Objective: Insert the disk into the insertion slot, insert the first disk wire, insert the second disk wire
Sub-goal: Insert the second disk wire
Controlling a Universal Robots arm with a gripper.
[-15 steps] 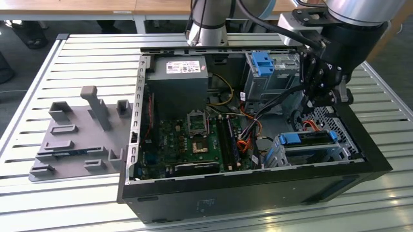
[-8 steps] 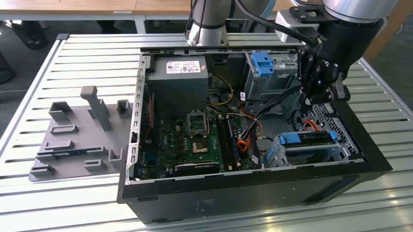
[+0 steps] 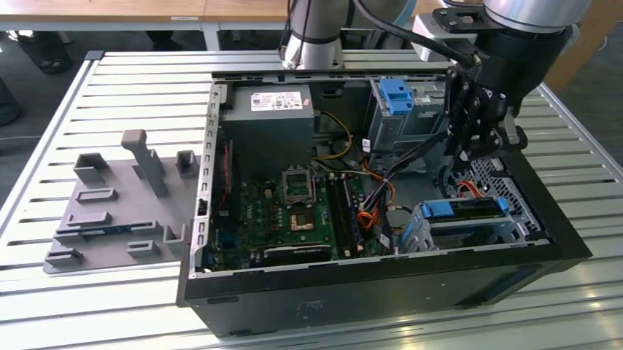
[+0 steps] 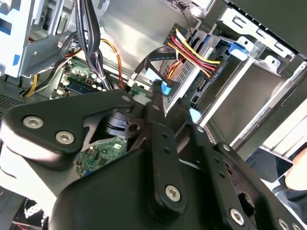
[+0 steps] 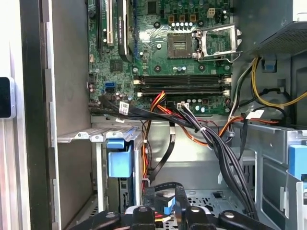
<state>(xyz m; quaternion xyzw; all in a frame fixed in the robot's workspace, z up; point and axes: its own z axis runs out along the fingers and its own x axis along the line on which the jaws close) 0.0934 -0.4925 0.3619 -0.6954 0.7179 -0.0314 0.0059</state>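
the motherboard point(image 3: 292, 208) lies well apart from the gripper point(image 3: 467, 165). the disk point(image 3: 465, 210) sits flat in the insertion slot point(image 3: 421, 232), just below and ahead of the gripper, long axis crosswise to it, connector edge facing it. the jaws stand part open and, it seems, around the blue plug point(image 5: 168, 203) of a black disk wire point(image 5: 171, 136). red-yellow wires point(image 4: 194, 50) crowd that edge, so the room is small.

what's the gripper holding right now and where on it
Nothing yet; the gripper looks part open around a black wire, at its blue plug.
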